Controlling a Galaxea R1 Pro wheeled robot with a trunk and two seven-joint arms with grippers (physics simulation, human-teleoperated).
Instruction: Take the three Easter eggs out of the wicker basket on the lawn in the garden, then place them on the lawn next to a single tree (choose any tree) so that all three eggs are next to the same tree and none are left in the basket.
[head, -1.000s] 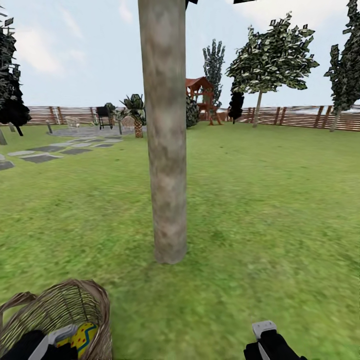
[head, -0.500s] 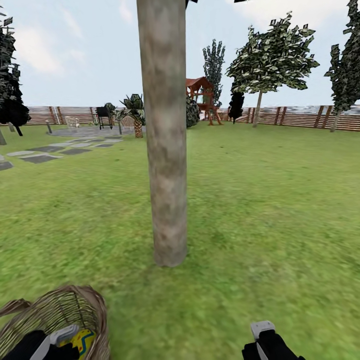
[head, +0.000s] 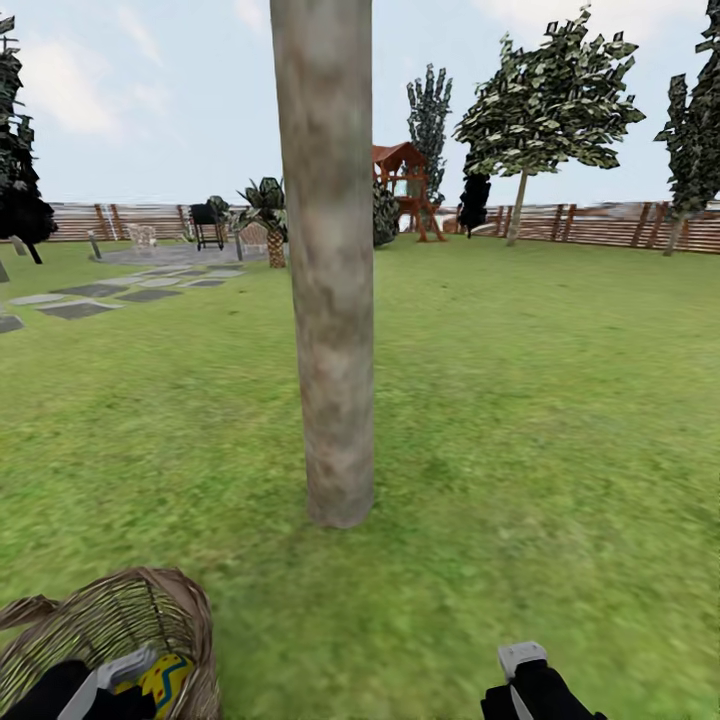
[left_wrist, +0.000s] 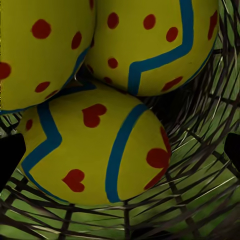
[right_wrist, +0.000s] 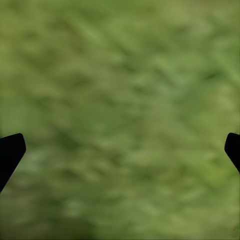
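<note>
Wicker basket (head: 120, 630) on the lawn (head: 520, 400) near the base of the tree (head: 330, 300), holding 3 Easter eggs (left_wrist: 95, 150) bunched together and touching against the woven wall. Left gripper (left_wrist: 120, 150) inside the basket with fingers spread wide, gripping nothing. Right gripper (right_wrist: 120, 150) over bare grass on the tree's other side, fingers likewise wide apart.

Tree (head: 330, 300) canopy cut off above, wicker basket (head: 150, 620) base below frame, one egg (head: 165, 675) partly hidden by left gripper (head: 100, 690), lawn (right_wrist: 120, 100) blurred.
</note>
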